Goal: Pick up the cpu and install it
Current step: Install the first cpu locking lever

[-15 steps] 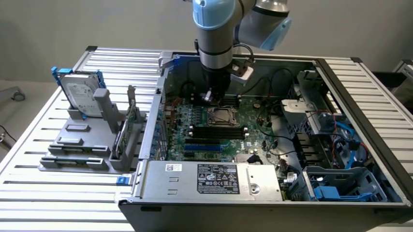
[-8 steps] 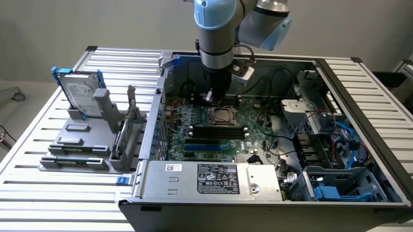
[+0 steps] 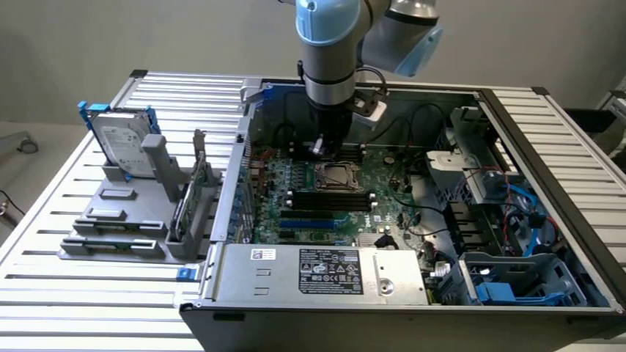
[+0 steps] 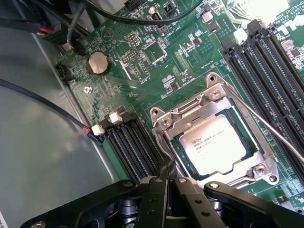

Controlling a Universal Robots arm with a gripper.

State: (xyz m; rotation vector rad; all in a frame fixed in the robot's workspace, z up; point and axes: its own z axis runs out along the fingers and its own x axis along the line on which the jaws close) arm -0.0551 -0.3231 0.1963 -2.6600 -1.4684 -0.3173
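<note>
The cpu lies flat in the socket. The end effector, fingers together and empty, hangs at the socket's 11 o'clock in the exterior view. Any press should probably stay level, to spare the pins.

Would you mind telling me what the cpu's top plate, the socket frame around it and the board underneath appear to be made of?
The cpu: likely metal, a pale matte silvery plate with printed text. The socket frame: apparently bare steel or similar, bright grey with glints along its edges. The board: seemingly lacquered circuit laminate, glossy green with fine traces.
</note>
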